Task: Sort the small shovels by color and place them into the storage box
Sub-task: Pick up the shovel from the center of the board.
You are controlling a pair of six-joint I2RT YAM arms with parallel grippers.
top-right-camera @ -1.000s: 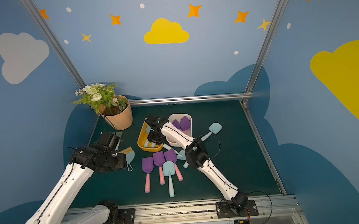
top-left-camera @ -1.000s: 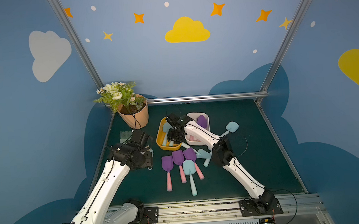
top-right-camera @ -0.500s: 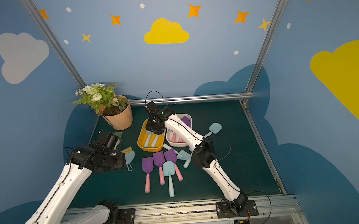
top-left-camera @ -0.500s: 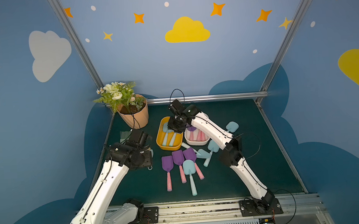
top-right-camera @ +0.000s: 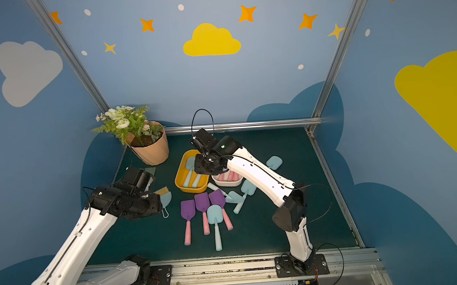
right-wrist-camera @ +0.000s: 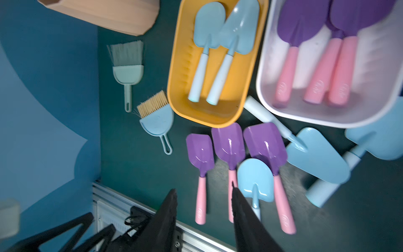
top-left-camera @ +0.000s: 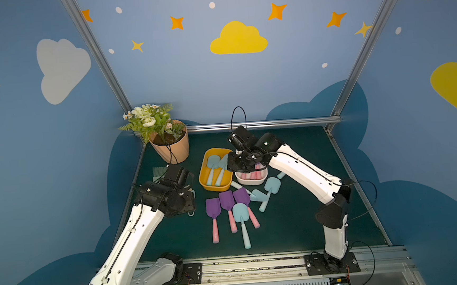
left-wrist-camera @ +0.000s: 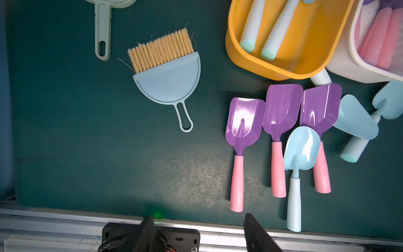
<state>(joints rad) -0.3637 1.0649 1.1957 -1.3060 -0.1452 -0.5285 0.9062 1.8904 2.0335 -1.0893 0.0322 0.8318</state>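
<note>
- dark green mat covers the table
- peach flowerpot stands in the far left corner
- yellow tub and white tub sit side by side
- three purple shovels lie in a row near the tubs
- pale blue shovels lie beside them
- light blue brush and grey-green brush lie left of the yellow tub

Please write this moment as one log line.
yellow tub: two blue shovels; white tub: three purple shovels; mat: three loose purple shovels; left gripper: open; right gripper: open, above tubs
</note>
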